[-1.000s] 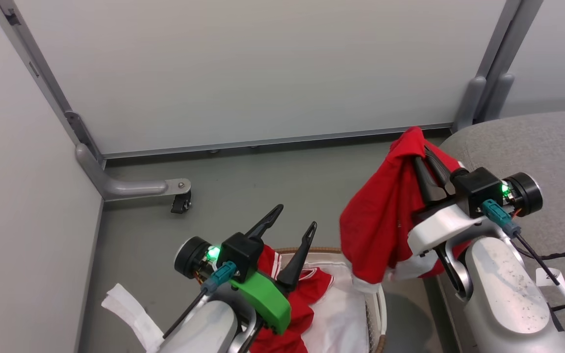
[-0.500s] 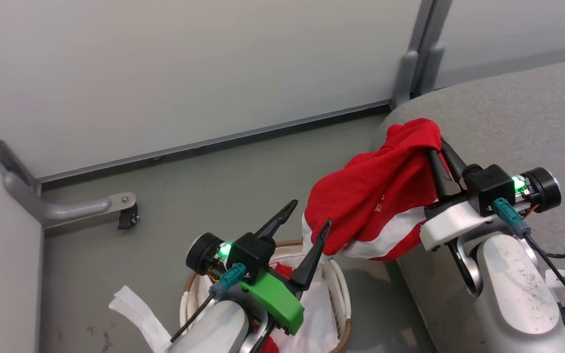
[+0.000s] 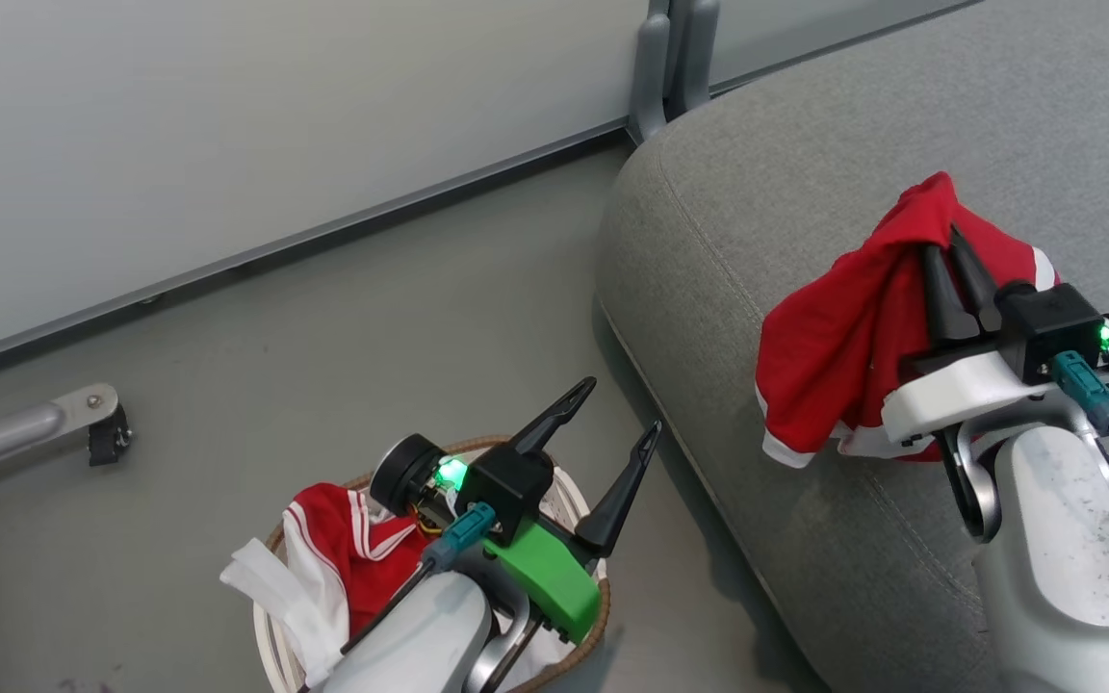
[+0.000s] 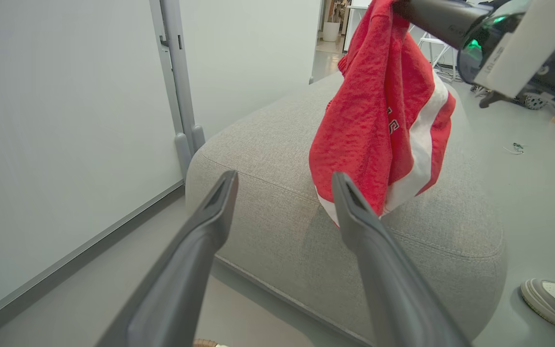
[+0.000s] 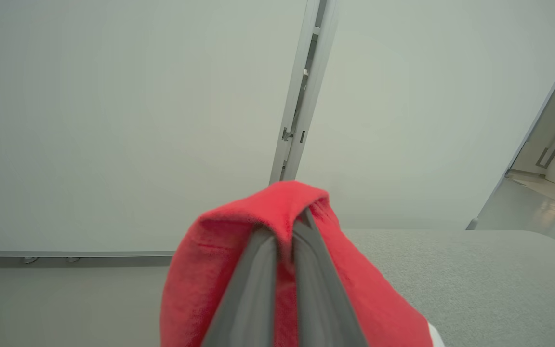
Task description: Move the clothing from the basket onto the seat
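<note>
Grey floor, pale partition walls behind. R gripper was clamped shut on a red garment, which hung just over the seat. Best plan: lower till cloth rests, release well inboard, not at the edge. L gripper gaped empty above the basket, w/ a second red piece inside.

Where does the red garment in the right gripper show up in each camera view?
Head view: right side, red garment hanging from the shut right gripper over the grey seat.
Left wrist view: red garment upper right of centre, over the seat.
Right wrist view: red garment bottom centre, draped over the gripper's tip.
Shared landmark: the grey seat.
</note>
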Motion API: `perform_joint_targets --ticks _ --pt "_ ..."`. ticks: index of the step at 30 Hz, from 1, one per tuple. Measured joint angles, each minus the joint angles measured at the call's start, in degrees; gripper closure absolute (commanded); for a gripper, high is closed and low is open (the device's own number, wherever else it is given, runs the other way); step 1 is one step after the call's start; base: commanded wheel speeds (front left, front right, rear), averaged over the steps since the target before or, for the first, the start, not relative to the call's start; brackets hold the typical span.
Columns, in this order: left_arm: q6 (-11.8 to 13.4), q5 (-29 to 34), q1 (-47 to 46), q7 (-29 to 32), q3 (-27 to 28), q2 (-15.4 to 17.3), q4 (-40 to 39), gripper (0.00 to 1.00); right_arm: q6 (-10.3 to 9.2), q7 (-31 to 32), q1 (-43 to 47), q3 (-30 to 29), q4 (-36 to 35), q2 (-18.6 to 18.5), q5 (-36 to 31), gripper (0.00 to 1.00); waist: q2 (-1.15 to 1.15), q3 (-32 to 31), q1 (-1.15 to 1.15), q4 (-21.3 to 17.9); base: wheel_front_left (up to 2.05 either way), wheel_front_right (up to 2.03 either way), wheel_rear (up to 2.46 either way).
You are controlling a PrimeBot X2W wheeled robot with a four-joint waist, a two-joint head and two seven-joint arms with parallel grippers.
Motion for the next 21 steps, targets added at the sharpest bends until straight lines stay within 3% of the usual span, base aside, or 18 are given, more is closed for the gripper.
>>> perform_joint_targets --ticks 7,21 --pt "0.0 0.01 -2.66 0.0 -1.55 1.48 0.04 0.0 0.0 0.0 -6.05 -6.35 0.97 -0.04 -0.86 1.0 0.0 4.75 0.0 -1.1 0.0 0.0 0.0" --pt "-0.01 2.91 -11.24 0.0 -0.34 5.84 -3.25 0.0 0.0 -0.01 -33.51 -22.62 6.89 -7.14 -4.53 1.0 0.0 19.03 0.01 1.31 0.0 0.0 0.0"
